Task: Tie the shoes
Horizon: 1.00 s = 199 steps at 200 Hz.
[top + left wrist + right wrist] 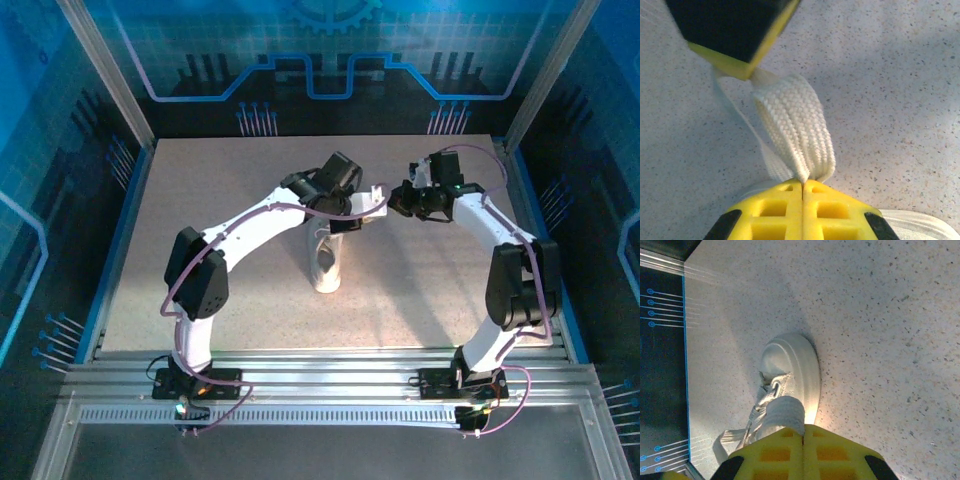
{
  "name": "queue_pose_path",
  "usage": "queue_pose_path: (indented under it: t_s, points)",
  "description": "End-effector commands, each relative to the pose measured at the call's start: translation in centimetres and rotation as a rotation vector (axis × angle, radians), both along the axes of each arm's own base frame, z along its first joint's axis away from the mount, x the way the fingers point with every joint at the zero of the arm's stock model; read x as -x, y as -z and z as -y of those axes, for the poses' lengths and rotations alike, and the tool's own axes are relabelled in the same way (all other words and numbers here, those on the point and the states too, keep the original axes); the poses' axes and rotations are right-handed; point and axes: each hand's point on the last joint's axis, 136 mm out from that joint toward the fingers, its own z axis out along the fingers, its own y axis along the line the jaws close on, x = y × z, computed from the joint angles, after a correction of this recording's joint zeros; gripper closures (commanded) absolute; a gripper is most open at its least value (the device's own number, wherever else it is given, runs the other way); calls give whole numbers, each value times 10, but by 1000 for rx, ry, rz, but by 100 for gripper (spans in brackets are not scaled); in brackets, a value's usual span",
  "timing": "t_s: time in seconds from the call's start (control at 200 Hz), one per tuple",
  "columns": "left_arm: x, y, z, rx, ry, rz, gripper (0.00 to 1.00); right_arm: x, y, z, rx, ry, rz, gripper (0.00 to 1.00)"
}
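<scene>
On the left, the left gripper (803, 186) had its jaws pressed together on a folded band of the white lace (795, 130). The white sneaker (327, 262) stood in the middle of the speckled table (230, 180), close to both grippers. On the right, the right gripper (803, 432) was also closed, pinching the lace, with the toe of the sneaker just beyond its fingertips.

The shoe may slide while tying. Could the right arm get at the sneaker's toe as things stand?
Probably not yet. The sneaker's toe lies bare below it, nothing over it, but the right gripper is shut on a lace, so it would have to let go first.
</scene>
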Motion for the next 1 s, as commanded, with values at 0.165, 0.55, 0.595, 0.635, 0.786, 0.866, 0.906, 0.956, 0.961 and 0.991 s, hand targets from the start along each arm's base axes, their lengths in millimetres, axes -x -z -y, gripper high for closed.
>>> queue_pose_path:
  t_s: [0.165,0.55,0.595,0.635,0.786,0.866,0.906,0.956,0.961,0.991]
  points:
    - [7,23,17,-38,97,66,100,-4,-5,-14,-6,-19,-10,100]
    - [-3,0,-30,42,-49,-97,49,7,24,-25,39,-52,-66,100]
    - [-1,4,-40,36,-63,-139,49,7,24,-26,46,-56,-65,100]
    - [-1,7,-49,31,-79,-179,50,8,24,-28,49,-61,-67,100]
    - [7,29,-67,-55,-81,-253,49,11,25,-30,74,-82,-58,100]
    - [7,35,-69,-69,-72,-235,49,13,26,-30,85,-84,-60,100]
    - [6,39,-69,-80,-72,-232,49,13,27,-30,84,-84,-61,100]
    - [5,42,-69,-99,-76,-230,49,14,28,-31,83,-86,-64,100]
    - [5,43,-69,-101,-75,-229,49,14,28,-31,84,-87,-64,100]
    - [4,45,-69,-112,-77,-232,49,14,28,-32,83,-89,-65,100]
